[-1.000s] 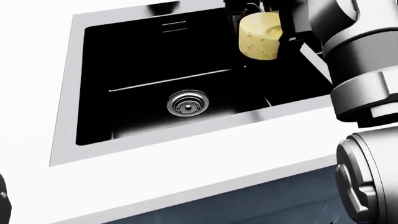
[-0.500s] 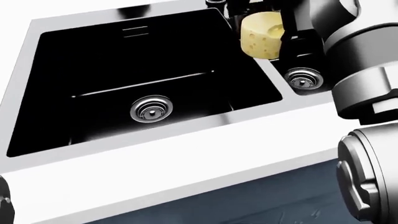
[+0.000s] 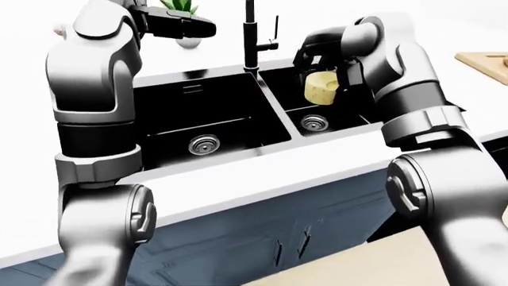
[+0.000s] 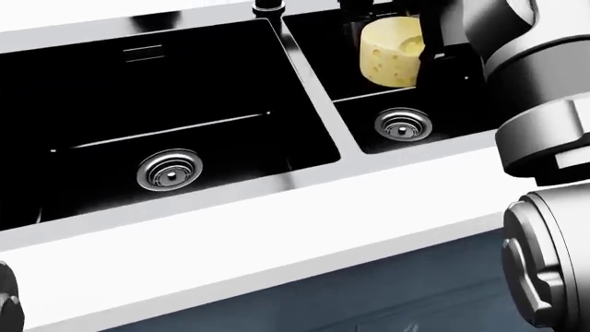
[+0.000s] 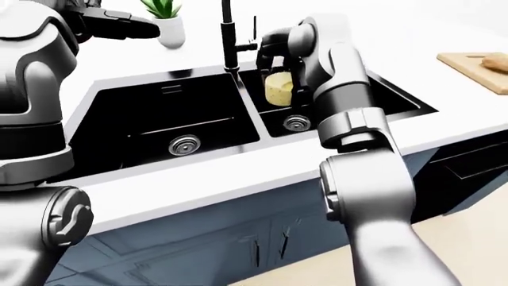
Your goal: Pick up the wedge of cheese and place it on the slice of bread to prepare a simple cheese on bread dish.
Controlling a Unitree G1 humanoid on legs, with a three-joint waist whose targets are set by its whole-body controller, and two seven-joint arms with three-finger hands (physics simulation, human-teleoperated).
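From the left-eye view, the pale yellow holed wedge of cheese (image 3: 321, 87) hangs above the small right basin of the black double-bowl sink (image 3: 208, 119), pinched in the dark three-fingered right hand (image 3: 324, 70), whose fingers wrap it from above and from its right side. The light wooden cutting board (image 3: 484, 60) shows at about three o'clock of the cheese, well apart, across the white countertop (image 3: 262, 173); I cannot make out the bread itself on it here. The left hand (image 3: 178, 25) is raised at the top, near ten o'clock of the cheese and well away from it, fingers stretched out and holding nothing. A black faucet (image 3: 251, 36) stands between the basins. In the head view the cheese (image 4: 391, 52) sits at the top, its tall curved face turned toward us and its long axis roughly upright, over the round steel drain (image 4: 403, 125) at six o'clock; the dark fingers (image 4: 434, 28) press its right flank, closed on it. In the right-eye view the board (image 5: 480, 68) sits at the far right with a tan slice of bread (image 5: 496, 61) just showing at the frame edge, at three o'clock from the cheese (image 5: 277, 89). To my eye the right arm is the nearer one and must carry the wedge rightward over the counter to reach it.
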